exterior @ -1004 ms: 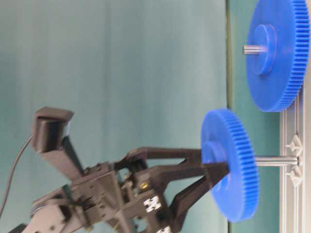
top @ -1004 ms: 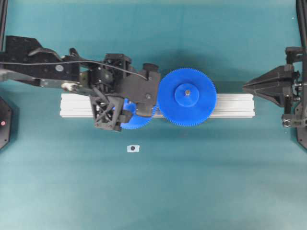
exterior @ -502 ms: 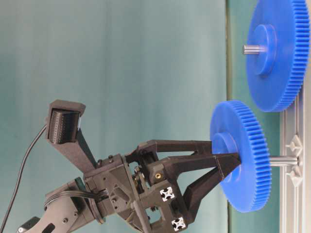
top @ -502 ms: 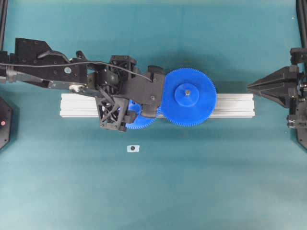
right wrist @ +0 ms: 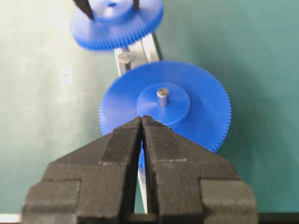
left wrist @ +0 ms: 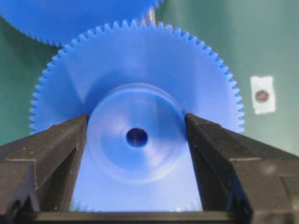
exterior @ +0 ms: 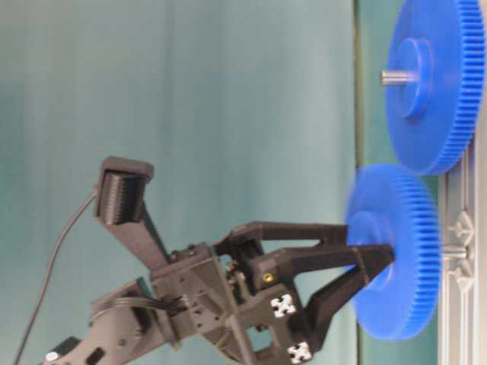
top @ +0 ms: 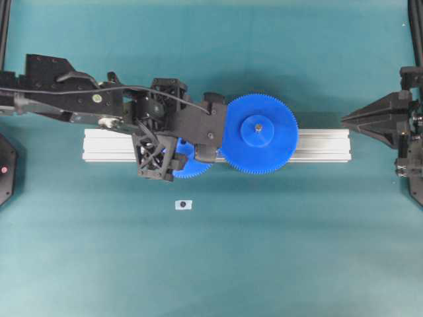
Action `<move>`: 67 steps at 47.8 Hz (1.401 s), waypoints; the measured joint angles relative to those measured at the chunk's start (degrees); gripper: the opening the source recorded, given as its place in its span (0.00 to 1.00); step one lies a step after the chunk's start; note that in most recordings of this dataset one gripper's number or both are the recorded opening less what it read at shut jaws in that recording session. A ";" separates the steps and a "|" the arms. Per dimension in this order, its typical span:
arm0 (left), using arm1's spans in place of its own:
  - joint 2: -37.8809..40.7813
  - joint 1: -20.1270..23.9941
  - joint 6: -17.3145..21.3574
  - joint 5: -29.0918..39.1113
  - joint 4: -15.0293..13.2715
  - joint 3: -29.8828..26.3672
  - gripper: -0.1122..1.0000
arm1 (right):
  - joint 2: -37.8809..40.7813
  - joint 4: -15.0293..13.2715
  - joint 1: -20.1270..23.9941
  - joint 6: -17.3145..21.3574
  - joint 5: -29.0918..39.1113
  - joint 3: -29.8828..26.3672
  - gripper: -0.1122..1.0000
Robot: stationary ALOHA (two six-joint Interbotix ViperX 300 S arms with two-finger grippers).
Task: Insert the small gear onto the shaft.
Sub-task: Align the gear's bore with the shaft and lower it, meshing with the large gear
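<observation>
Compared with a second ago, we see the small gear (exterior: 396,262) carried farther along the shaft (exterior: 454,249) toward the aluminium rail (top: 317,145), so that only a short stub of the pin shows between the gear's face and the rail in the table-level view; the gear's outline is slightly blurred there. In the overhead view the left arm has also shifted a little toward the larger gear (top: 259,133).

We observe the left gripper (left wrist: 136,135) clamped on the small gear's raised hub, one finger (left wrist: 51,154) pressing each side of it, with the centre hole visible between them in the left wrist view. From above, the small gear is mostly hidden beneath the gripper, and only part of its toothed rim shows at the rail's near edge, just beside the larger gear. The larger gear sits on its own centre pin (right wrist: 162,97) on the rail; from above, the two rims appear to meet or overlap slightly.

We note the right gripper (right wrist: 142,120) with its fingertips pressed together and holding nothing, parked well apart at the right edge of the table (top: 264,264). A small white tag with a dark dot (top: 183,205) lies on the table near the rail.
</observation>
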 measured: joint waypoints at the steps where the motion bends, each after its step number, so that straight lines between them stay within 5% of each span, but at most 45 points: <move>1: 0.09 0.09 -0.09 0.00 0.09 0.09 0.74 | -0.09 0.00 -0.09 0.00 0.00 0.09 0.20; 34: -0.79 1.67 0.00 8.00 0.18 0.09 0.74 | -0.44 0.00 -0.09 0.00 0.00 0.00 0.20; 67: 1.32 2.55 5.89 11.34 0.18 -3.25 0.74 | -0.44 0.00 -0.26 0.09 -0.09 0.09 0.20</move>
